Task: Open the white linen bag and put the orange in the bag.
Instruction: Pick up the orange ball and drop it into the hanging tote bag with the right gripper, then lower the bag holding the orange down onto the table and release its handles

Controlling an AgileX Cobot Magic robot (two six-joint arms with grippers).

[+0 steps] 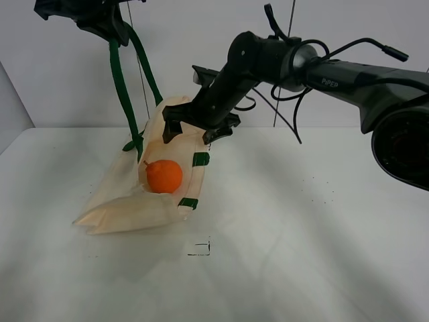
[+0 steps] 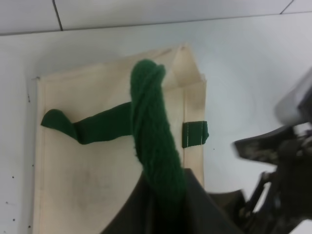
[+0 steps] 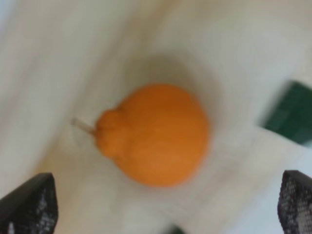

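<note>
The white linen bag (image 1: 127, 204) lies on the table with its mouth held open. The orange (image 1: 164, 176) rests inside the open mouth, on the cloth. My left gripper (image 1: 110, 27) is high at the back left, shut on a dark green handle (image 1: 120, 87) and pulling it up. In the left wrist view the handle (image 2: 153, 131) runs into the gripper (image 2: 161, 204) above the bag (image 2: 83, 165). My right gripper (image 1: 193, 133) is open and empty just above the bag's far rim. The right wrist view shows the orange (image 3: 156, 134) free between the spread fingers (image 3: 29, 204).
The white table (image 1: 301, 221) stretches to the right and front of the bag. A small dark mark (image 1: 201, 249) sits on the table in front of the bag. Green tabs (image 1: 200, 159) line the bag's rim. A white wall stands behind.
</note>
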